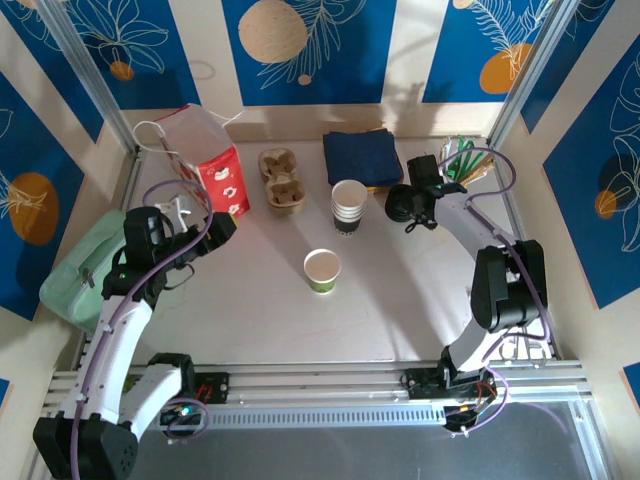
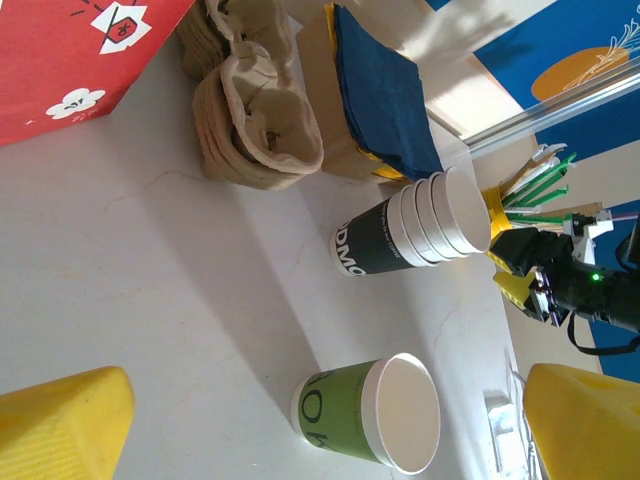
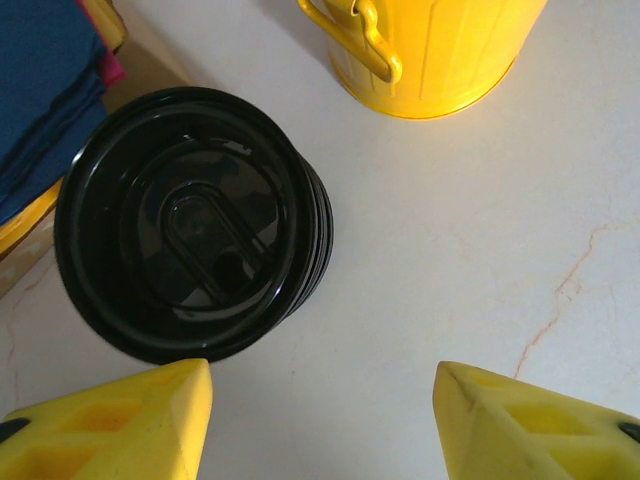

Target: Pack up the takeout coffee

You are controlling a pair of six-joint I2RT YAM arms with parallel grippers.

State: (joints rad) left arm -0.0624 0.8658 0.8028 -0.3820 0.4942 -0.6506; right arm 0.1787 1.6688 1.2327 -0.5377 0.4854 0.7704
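— Green-sleeved paper cup [image 1: 322,270], the takeout coffee: where was it listed?
— Mid-bench [image 1: 250,320], upright and unlidded. It stood apart from the cup stack [image 1: 348,205], likely set out for capping.
— Pincers?
— Left pincer [image 2: 325,430] was spread wide, empty, facing the cup. Right pincer [image 3: 325,420] was spread, empty, just beside the black lids [image 3: 185,225], probably lined up to take one.

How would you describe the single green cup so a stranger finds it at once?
Start at the pale table between blue panels. Near its middle, in front of the stack of cups, one cup stands alone. Its side is green; the stack's is black.
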